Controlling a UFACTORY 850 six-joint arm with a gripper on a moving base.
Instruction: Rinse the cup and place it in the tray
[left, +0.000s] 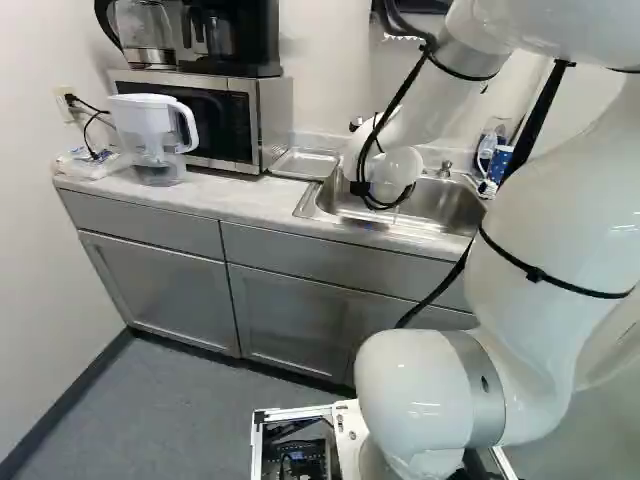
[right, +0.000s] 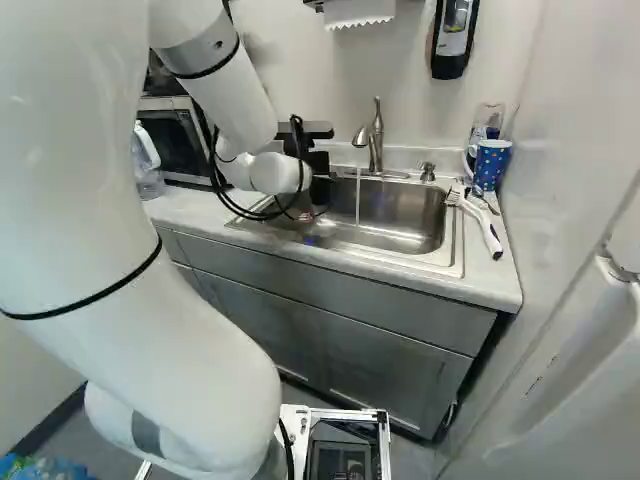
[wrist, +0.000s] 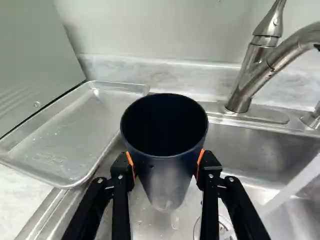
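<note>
In the right base view my gripper (right: 318, 190) is over the left end of the sink (right: 452, 225), mostly hidden behind the wrist. The wrist view has the gripper (wrist: 166, 167) shut on a dark blue cup (wrist: 167, 152), an orange pad against each side. The cup's open mouth faces the wrist camera, and its lower end is over the sink basin. Beside it, on the counter against the microwave, lies a shallow metal tray (wrist: 70, 132) with a few drops in it; it also shows in the left base view (left: 305, 164). Water (right: 357, 197) runs from the faucet (right: 375, 140).
The microwave (left: 262, 125) and a white pitcher (left: 150, 130) stand left of the tray. At the sink's right are a blue patterned cup (right: 490, 163) and a white-handled brush (right: 480, 225). A soap dispenser (right: 453, 38) hangs on the wall. The counter's front edge runs below the sink.
</note>
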